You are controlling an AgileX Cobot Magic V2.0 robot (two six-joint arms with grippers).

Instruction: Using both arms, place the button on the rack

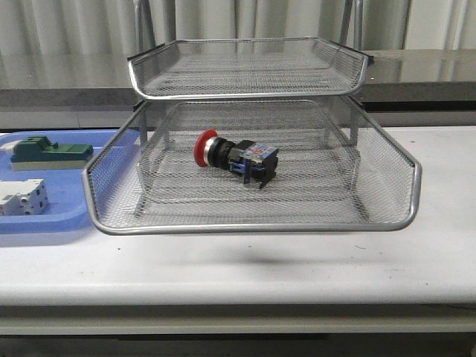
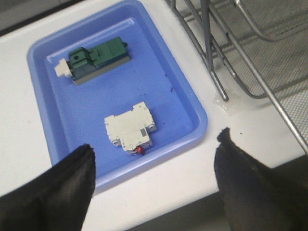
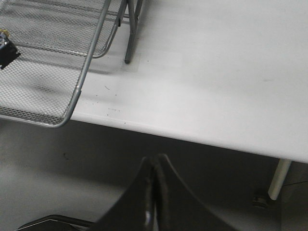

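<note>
Button delivered to the rack; both arms drawn clear.

The button [image 1: 236, 160] is seen lying on its side on the mesh of the lower tier of the rack [image 1: 253, 223], well apart from both jaws, its long axis running across the tier, red cap toward the blue tray [image 2: 192, 103]. The left gripper [image 2: 154, 180] is spread and empty above that tray; the right gripper [image 3: 155, 192] is pressed together beyond the table [image 3: 216, 72] edge. Little appears left to do.

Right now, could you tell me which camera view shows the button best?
The front view: the whole button lies on its side in the rack's lower tray, red cap pointing left. The right wrist view catches only its rear block at the frame edge; the left wrist view misses it.
</note>
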